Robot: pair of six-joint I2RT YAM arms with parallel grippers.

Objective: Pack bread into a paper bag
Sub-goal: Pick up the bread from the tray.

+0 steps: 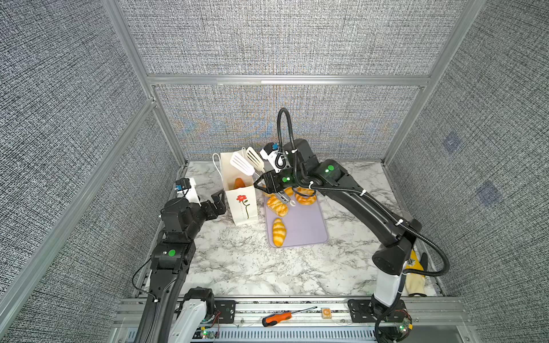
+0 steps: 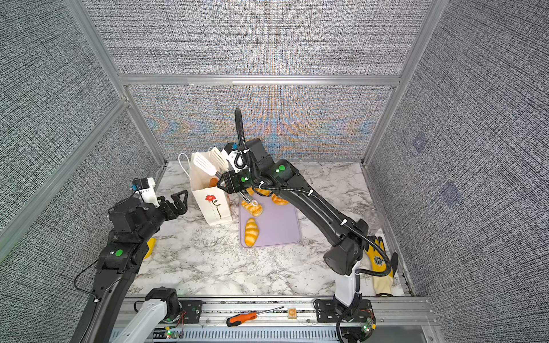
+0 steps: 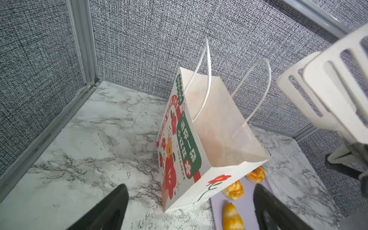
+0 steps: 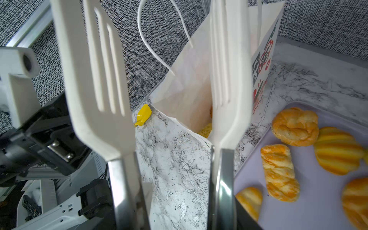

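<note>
The white paper bag (image 1: 242, 205) (image 2: 212, 205) (image 3: 209, 129) (image 4: 189, 79) stands upright with its mouth open, left of the lilac tray (image 1: 306, 225) (image 2: 276, 225). Orange bread (image 1: 239, 183) (image 2: 213, 181) lies inside the bag. Several golden pieces of bread (image 1: 277, 205) (image 2: 251, 232) (image 4: 278, 171) rest on the tray. My right gripper (image 1: 261, 182) (image 2: 224, 181) (image 4: 173, 215) is shut on white slotted tongs (image 1: 243, 164) (image 4: 95, 79). Their blades stand apart over the bag's mouth, with nothing between them. My left gripper (image 1: 218, 202) (image 2: 179, 203) (image 3: 191, 187) is open, close to the bag's left side.
A yellow work glove (image 1: 416, 273) (image 2: 380, 261) lies at the table's right edge. A small yellow object (image 2: 150, 246) (image 4: 143, 115) sits by the left arm. An orange-handled screwdriver (image 1: 279, 317) lies on the front rail. Grey walls close three sides.
</note>
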